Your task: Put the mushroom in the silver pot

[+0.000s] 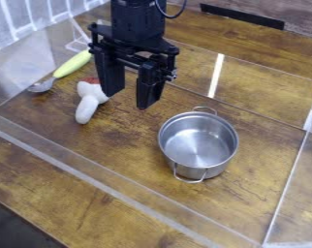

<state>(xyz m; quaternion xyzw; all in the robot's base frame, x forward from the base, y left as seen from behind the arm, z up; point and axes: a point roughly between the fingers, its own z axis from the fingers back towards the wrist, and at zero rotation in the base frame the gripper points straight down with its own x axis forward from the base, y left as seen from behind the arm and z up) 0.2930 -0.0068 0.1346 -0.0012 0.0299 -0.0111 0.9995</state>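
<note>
The black gripper (129,95) hangs pointing straight down over the wooden table (81,179), its 2 fingers spread apart with nothing between them. The mushroom (90,101) lies tipped on its side just left of the fingers, white stem toward me, reddish cap by the left finger. The silver pot (199,144) stands upright and empty, nearer me to the right. A spoon with a yellow-green handle (72,64) lies behind.
</note>
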